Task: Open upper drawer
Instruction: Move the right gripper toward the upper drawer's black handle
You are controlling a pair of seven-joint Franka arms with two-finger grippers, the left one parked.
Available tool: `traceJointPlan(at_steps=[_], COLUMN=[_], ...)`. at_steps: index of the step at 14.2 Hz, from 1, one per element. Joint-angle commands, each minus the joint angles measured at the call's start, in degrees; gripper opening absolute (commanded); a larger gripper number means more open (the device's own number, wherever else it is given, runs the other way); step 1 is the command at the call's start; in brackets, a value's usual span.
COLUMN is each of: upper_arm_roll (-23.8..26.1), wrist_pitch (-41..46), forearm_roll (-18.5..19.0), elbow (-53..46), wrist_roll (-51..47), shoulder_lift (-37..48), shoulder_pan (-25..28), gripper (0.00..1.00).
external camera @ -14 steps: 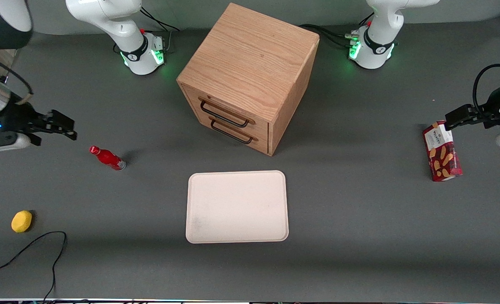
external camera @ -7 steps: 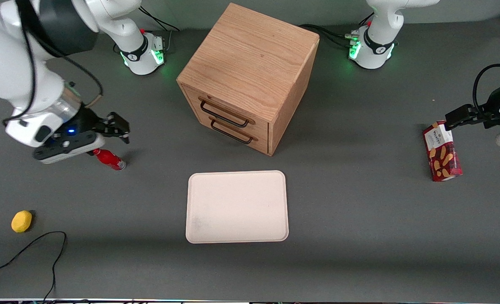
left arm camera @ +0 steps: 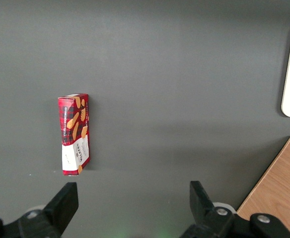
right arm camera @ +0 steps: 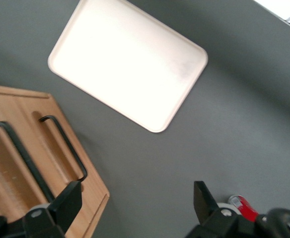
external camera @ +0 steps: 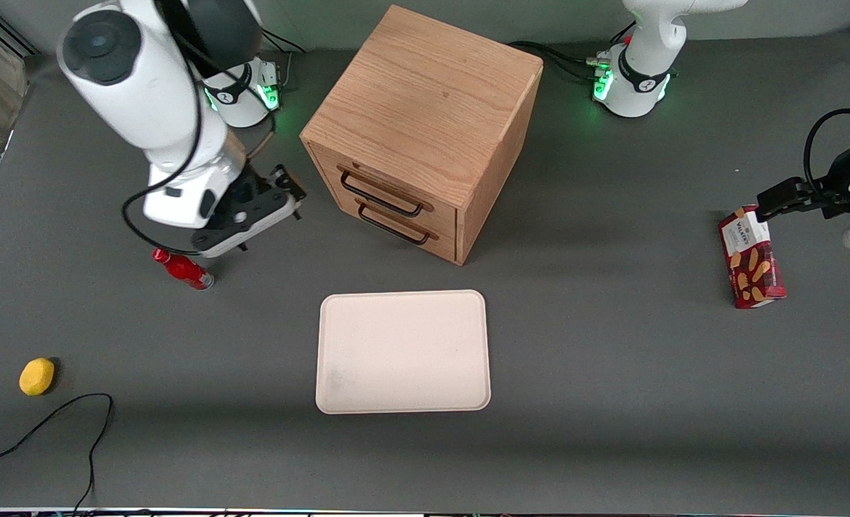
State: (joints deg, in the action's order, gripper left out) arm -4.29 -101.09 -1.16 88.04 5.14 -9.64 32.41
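The oak cabinet (external camera: 425, 100) stands at the table's middle, with both drawers shut. The upper drawer (external camera: 436, 204) has a thin black wire handle (external camera: 380, 197); the lower drawer (external camera: 441, 244) has an identical handle (external camera: 395, 227) under it. My right gripper (external camera: 290, 194) is open and empty. It hovers in front of the cabinet's drawer face, off toward the working arm's end and apart from the handles. In the right wrist view the gripper (right arm camera: 136, 198) is spread wide, one finger (right arm camera: 68, 203) over the wood beside the lower handle (right arm camera: 65, 146); the upper handle (right arm camera: 18, 153) lies farther in.
A white tray (external camera: 402, 352) lies nearer the front camera than the cabinet, also in the right wrist view (right arm camera: 125, 62). A red bottle (external camera: 183, 269) lies under my arm; a yellow fruit (external camera: 36, 376) and a black cable (external camera: 52, 424) lie nearer the front camera. A red biscuit box (external camera: 750, 257) lies at the parked arm's end.
My right arm has swung in from the working arm's end of the table, over the red bottle, to just in front of the cabinet's drawer face. The drawers have not moved.
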Motion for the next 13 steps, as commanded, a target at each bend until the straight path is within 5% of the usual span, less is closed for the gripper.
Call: traceJointPlan(at_steps=[1,7,13], upper_arm_roll=[-0.8,-0.71,1.92], wrist_pitch=[0.99,1.6,1.95], forearm_roll=[0.11,-3.4,-4.11], elbow=[-1.9,-1.73,-1.82], wrist_roll=[3.46,16.82,18.94], shoulder_lift=[-1.78,-2.22,-3.45], shoulder_pan=[3.0,3.62,4.06], gripper=[1.0,1.0,1.0])
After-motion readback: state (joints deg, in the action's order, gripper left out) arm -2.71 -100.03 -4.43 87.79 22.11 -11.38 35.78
